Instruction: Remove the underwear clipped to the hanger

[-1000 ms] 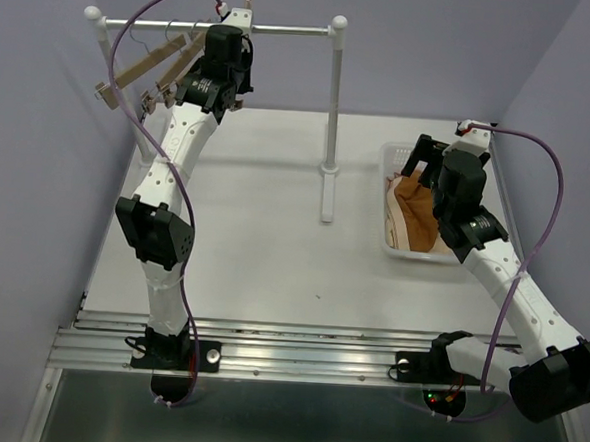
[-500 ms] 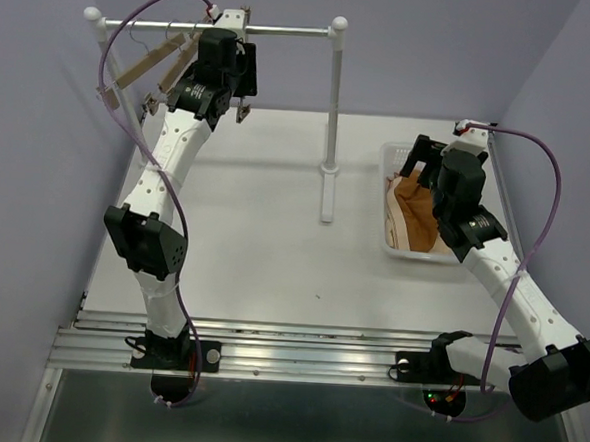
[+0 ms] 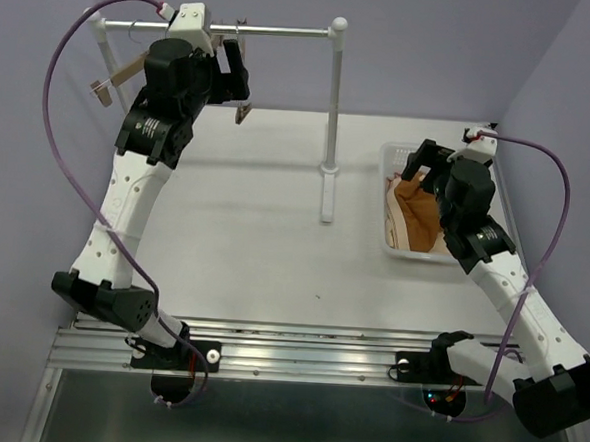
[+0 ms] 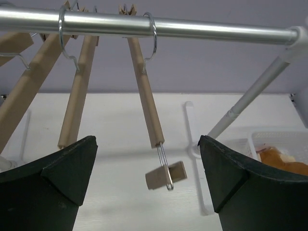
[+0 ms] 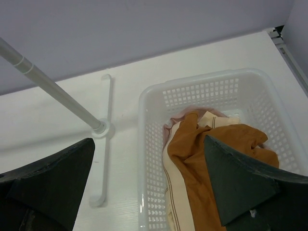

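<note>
**While both grippers stand wide, the underwear lies in the basket**

Where the rail [image 4: 192,29] crosses the far side of the table [image 3: 254,239], the left gripper [image 4: 147,142] hangs just below and in front of it, fingers [image 4: 72,168] spread far apart and gripping nothing. Three wooden hangers [image 4: 77,96] dangle from the rail on wire hooks, all slanting. One hanger arm [image 4: 147,106] is seen between the spread fingers and touches neither. At its lower end a wire loop carries a wooden clip [image 4: 166,174], which holds no cloth.

Beyond the rail's right-hand end and nearer the arms than the rail sits a white lattice basket [image 5: 202,77]. The right gripper [image 5: 149,140] hovers above it, likewise wide open and holding nothing. All of the underwear [image 5: 211,159] lies inside this basket, well apart from the rail:

- the orange-brown piece [image 5: 226,139] is uppermost
- the cream-beige piece [image 5: 174,192] shows beside and under it, toward the basket's wall on the rail side
- the pale pink piece [image 5: 175,126] peeks out at the far edge of the heap, mostly covered
</note>
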You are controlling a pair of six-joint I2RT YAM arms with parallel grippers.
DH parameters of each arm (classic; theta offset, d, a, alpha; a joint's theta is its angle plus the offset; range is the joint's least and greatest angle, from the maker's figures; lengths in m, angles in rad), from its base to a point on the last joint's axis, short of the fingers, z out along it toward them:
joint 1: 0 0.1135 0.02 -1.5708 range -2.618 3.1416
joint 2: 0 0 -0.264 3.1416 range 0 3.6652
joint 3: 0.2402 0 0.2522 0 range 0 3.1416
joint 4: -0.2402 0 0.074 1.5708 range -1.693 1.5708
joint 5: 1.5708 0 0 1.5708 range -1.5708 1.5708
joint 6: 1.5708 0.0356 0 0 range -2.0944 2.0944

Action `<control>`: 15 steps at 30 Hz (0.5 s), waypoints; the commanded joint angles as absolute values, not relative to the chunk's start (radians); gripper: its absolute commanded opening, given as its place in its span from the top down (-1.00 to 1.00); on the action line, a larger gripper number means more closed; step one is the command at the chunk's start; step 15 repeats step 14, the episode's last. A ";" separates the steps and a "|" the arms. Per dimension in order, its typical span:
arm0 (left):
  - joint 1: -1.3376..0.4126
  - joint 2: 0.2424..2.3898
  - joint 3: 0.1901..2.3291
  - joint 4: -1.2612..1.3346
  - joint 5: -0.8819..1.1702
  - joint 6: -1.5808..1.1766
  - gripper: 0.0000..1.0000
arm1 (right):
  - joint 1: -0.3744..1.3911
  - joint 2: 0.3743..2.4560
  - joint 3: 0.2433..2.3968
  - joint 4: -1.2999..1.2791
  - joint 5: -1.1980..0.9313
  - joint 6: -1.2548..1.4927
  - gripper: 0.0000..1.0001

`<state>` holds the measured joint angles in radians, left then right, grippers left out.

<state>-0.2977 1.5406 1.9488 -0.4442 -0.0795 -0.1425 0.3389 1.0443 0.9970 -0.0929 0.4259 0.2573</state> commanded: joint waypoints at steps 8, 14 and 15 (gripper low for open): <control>-0.345 0.944 1.309 -0.192 -0.138 -0.363 -0.98 | 0.339 0.959 0.885 -0.115 0.482 0.419 -1.00; -0.347 0.806 1.123 -0.313 -0.281 -0.448 -0.98 | 0.339 0.954 0.845 -0.133 0.489 0.423 -1.00; -0.347 0.806 1.123 -0.313 -0.281 -0.448 -0.98 | 0.339 0.954 0.845 -0.133 0.489 0.423 -1.00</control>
